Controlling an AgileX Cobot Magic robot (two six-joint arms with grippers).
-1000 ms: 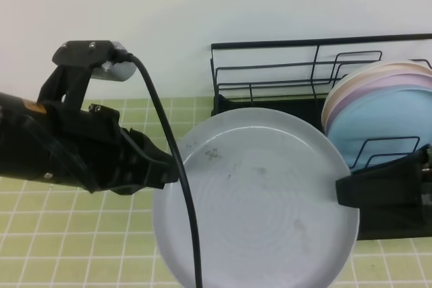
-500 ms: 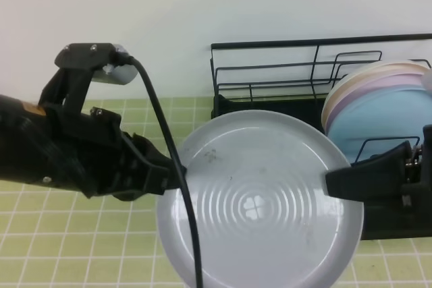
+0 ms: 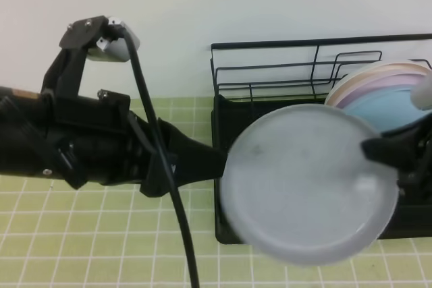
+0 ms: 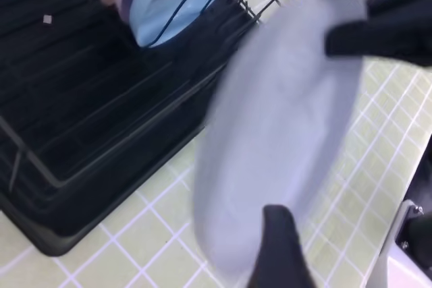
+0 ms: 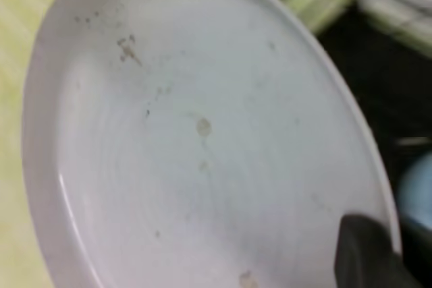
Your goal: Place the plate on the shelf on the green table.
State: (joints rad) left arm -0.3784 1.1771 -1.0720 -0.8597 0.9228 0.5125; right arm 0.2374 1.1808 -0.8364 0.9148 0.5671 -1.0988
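Presently: plate (image 3: 307,183) aloft in front of shelf (image 3: 283,79), pinched at its rim by right gripper (image 3: 378,150). Left gripper (image 3: 216,161) released, jaws apart. Outstanding: slotting plate between the dividers.

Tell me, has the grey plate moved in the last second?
Yes. The plate has shifted right in the high view, now overlapping the black shelf front instead of sitting partly left of it over the green table.
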